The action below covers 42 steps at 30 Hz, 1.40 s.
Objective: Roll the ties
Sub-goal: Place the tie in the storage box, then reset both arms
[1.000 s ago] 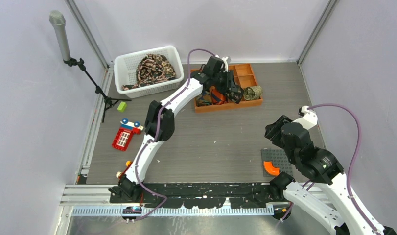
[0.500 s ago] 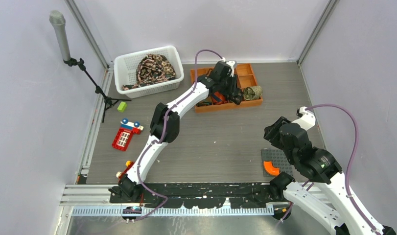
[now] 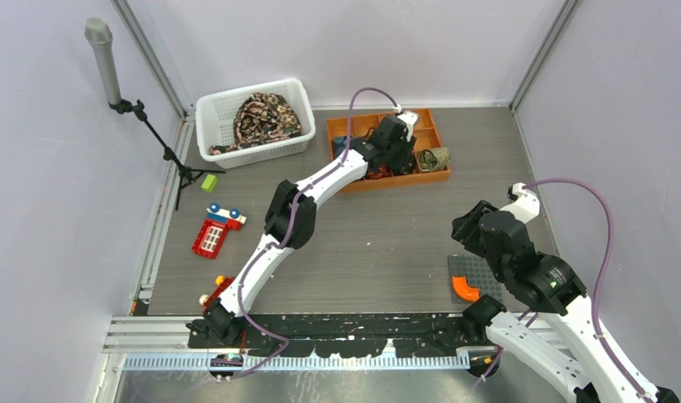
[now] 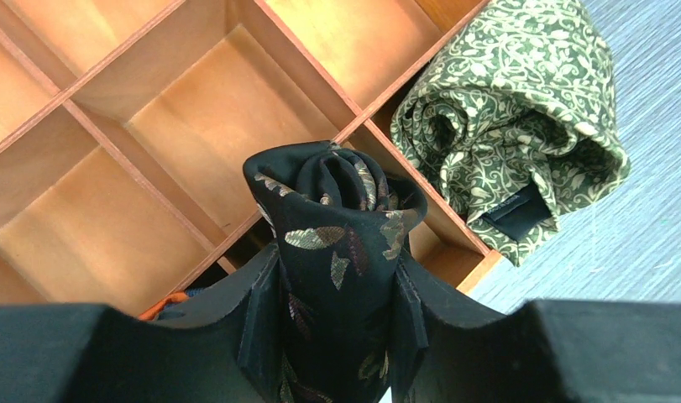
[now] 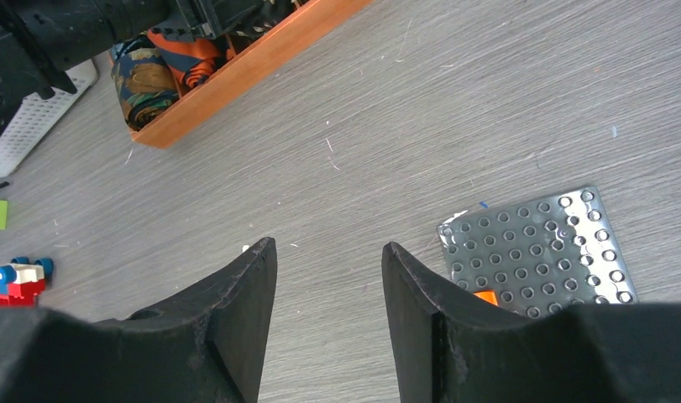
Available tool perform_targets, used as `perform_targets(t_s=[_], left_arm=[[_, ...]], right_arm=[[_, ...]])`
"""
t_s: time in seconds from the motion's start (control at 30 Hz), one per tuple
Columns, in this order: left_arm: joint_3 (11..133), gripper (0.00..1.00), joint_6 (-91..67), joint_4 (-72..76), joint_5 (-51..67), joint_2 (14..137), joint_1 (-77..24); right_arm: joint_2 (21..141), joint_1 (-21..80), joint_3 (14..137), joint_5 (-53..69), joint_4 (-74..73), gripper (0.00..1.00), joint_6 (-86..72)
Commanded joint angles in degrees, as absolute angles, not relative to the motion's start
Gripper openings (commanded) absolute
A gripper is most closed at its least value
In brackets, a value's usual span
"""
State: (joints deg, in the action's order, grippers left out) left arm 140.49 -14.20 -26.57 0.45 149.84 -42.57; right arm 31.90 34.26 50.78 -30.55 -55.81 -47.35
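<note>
Starting at the far left, a stand with a gray tube rises beside the counter. Next to it, a white basket holds a loose pile of ties, dark with a pale print. Nearer the arms lie a small green block and a red toy bus.

The left arm reaches across to an orange tray split into compartments. The left fingers are narrowed onto a black rolled tie with a leaf print, pinching it from both sides above a divider between 2 compartments. I cannot tell whether the roll touches the tray. A blue and gold roll and an orange tie sit in the tray's left end. A green rolled tie fills the right front corner compartment and bulges over the rim.

Further right, the right fingers stand wide apart with nothing between them, above bare counter. Just beside them lies a gray studded plate with an orange curved piece at its edge.
</note>
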Motion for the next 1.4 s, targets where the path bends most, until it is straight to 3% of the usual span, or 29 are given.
perform_targets(t_s=[0.0,0.13,0.37,0.7,0.8,1.37], left_arm=[[141.84,0.12,-9.39,-26.15,-3.17,152.23,-43.01],[141.06,0.16,-8.79,-25.5,-2.2,152.06,-43.5],[140.17,0.52,-9.15,-26.47,-0.28,150.85,-43.86],[135.83,0.96,-10.74,-25.48,5.61,142.09,-43.86],[134.75,1.0,-11.3,-25.08,7.07,139.13,-43.93],[130.16,1.0,-13.38,-27.56,7.29,116.39,-43.95]], right_arm=[[32.43,34.27,50.32,-30.21,-55.42,0.54,-48.58],[32.49,34.22,50.19,-30.06,-55.04,0.54,-48.43],[32.33,34.21,51.1,-29.7,-54.95,0.54,-47.99],[32.33,34.27,52.95,-29.53,-54.94,0.54,-47.27],[32.72,34.24,54.19,-29.92,-55.01,0.54,-46.36],[38.87,34.27,64.29,-30.85,-52.33,0.58,-38.33]])
